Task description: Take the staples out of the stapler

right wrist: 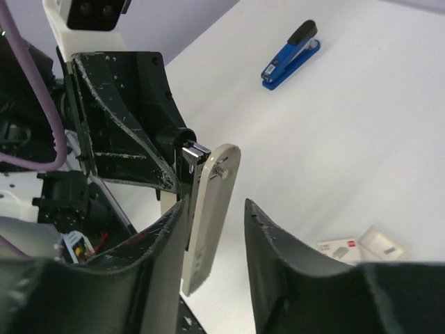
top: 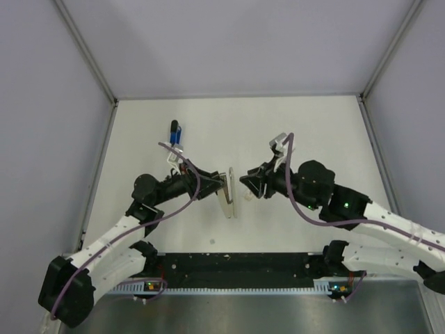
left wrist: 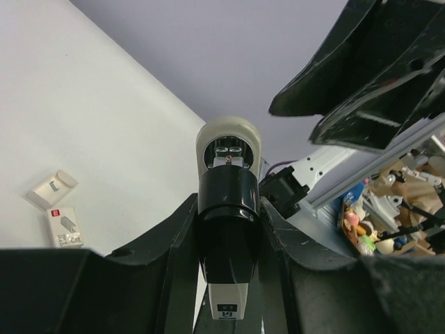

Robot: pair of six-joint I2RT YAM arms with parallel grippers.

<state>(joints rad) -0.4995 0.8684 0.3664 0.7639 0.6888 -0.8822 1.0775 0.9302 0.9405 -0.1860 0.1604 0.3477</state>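
Note:
A small blue stapler (top: 175, 131) with black ends lies closed on the far left of the table, also in the right wrist view (right wrist: 290, 54); neither gripper touches it. My left gripper (top: 214, 185) (left wrist: 229, 205) is shut on a second, cream-and-black stapler (top: 227, 195) (left wrist: 228, 229), holding it up over the table's middle. Its cream plate (right wrist: 208, 216) and metal rail end point toward my right gripper (top: 245, 182) (right wrist: 215, 206). The right jaws stand apart just short of that cream plate.
Two small whitish blocks (top: 249, 197) (left wrist: 59, 209) (right wrist: 361, 245) lie on the table just below the right gripper. Grey walls enclose the white table on three sides. The arm bases and a black rail (top: 236, 268) run along the near edge.

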